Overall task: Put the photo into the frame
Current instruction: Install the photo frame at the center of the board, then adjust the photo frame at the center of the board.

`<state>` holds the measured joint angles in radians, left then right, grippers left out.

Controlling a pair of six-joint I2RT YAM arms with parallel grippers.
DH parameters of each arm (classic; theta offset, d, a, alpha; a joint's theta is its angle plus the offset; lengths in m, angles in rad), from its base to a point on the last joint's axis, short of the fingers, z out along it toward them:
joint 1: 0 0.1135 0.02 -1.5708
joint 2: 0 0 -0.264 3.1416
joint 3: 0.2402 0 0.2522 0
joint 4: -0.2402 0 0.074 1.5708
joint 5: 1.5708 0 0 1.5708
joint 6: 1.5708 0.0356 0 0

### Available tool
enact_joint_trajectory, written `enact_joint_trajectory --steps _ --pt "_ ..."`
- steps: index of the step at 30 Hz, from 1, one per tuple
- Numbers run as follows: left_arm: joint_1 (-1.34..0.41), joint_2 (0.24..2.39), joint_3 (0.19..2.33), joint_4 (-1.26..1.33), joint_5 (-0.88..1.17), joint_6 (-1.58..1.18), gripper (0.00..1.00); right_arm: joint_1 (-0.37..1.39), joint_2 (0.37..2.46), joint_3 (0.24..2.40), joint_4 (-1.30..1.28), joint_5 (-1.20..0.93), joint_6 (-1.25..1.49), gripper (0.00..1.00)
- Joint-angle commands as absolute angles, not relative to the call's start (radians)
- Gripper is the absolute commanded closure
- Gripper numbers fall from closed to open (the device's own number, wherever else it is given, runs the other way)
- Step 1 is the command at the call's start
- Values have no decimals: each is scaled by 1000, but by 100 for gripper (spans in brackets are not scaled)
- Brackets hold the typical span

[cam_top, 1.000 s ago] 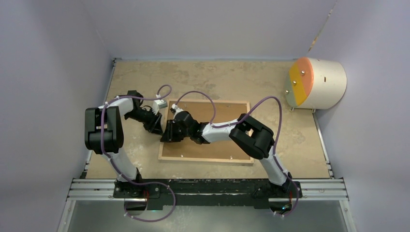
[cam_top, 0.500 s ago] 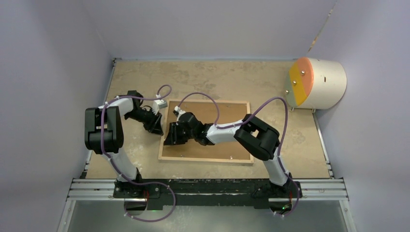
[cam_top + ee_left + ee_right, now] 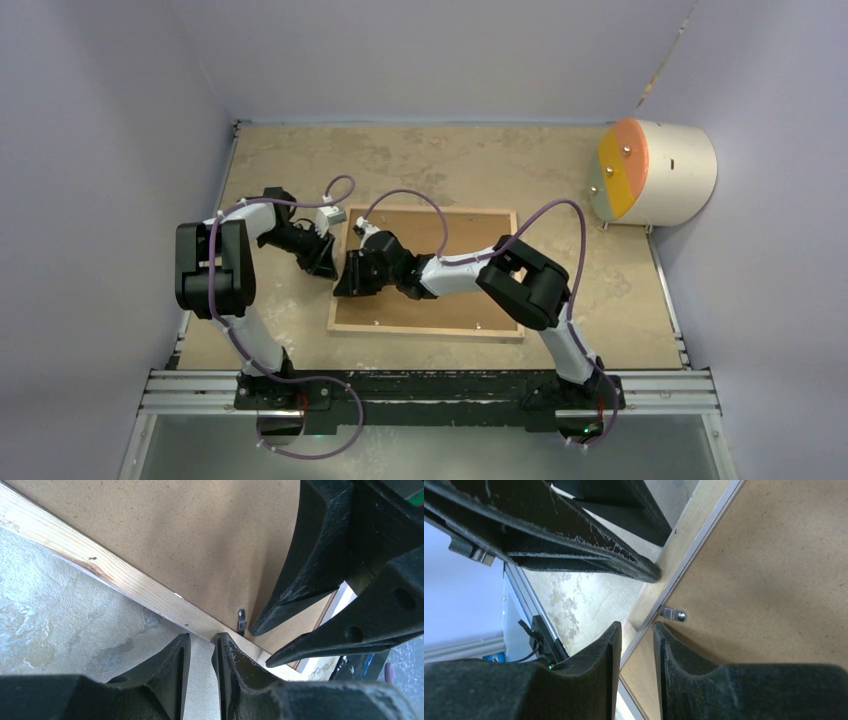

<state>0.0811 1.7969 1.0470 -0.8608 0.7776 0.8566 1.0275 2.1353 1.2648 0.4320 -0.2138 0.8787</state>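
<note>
— Fingers?
— Both pairs are narrowed to a slit and are at the frame's [image 3: 430,329] left rim. The left gripper [image 3: 200,641] comes from 9 o'clock, the right gripper [image 3: 636,630] from 3.
— The frame?
— Flat, back up, long axis 9-to-3, with the backing board [image 3: 470,225] in it. The photo isn't visible.
— Arms?
— Left is nearer and folded. Right is stretched across the board.

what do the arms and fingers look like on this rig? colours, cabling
Both the left arm and right arm mix white links with boxy black joint housings. A purple cable loops along each. Fingers are matte black, tapered, scuffed.
</note>
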Motion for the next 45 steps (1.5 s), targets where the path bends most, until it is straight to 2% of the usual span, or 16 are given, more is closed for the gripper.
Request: enact_joint_trajectory --steps 1,9,21,30,41,45 --pt "81 1803 1028 -850 750 906 73 1027 2169 1289 376 -111 853 68" --pt "81 1801 1026 -854 750 911 73 1027 2170 1283 373 -41 836 72" --pt "81 1798 1027 -861 743 920 73 1025 2143 1272 405 -127 852 73" --pt "112 1805 1082 -906 762 929 73 976 2014 1186 446 -224 856 64" --pt "118 1807 1066 -886 752 913 75 910 2158 1303 420 -313 772 61" --pt "121 1808 1058 -881 749 911 76 906 2162 1299 448 -346 820 60"
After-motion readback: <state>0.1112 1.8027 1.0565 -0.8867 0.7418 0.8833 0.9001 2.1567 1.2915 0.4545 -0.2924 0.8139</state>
